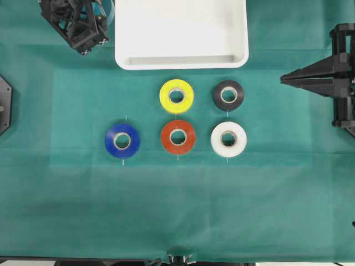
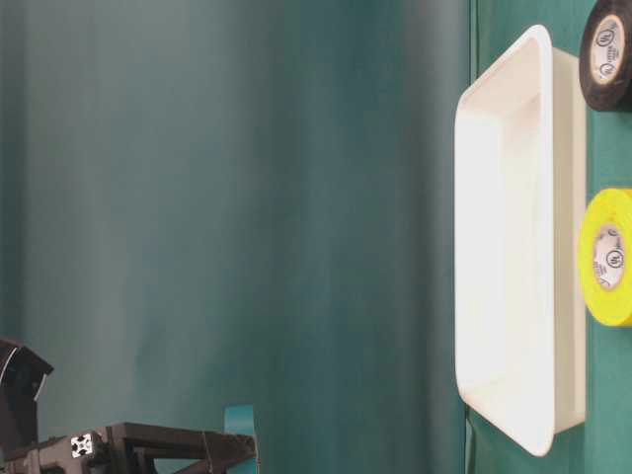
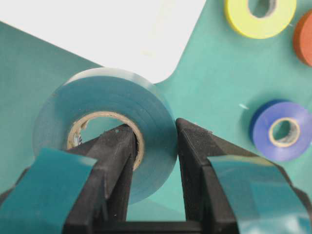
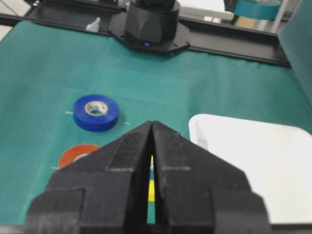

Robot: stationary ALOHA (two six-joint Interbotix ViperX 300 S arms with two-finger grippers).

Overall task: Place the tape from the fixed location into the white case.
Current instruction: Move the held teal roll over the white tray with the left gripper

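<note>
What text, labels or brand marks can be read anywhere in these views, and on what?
None readable.
Black roll core: small printed mark, too blurred to read.
Yellow roll core: similar mark, too small.
Blue roll core: faint print, illegible.
White case: no markings.

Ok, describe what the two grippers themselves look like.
Left gripper: chunky matte-black fingers with teal tape patches nearer the camera. Right gripper: plain matte-black, angular wedge-shaped fingers tapering to a point; from overhead, a black framed body behind. No cables or markings visible.

Overhead looks straight down; table-level (turned sideways) shares the white case
</note>
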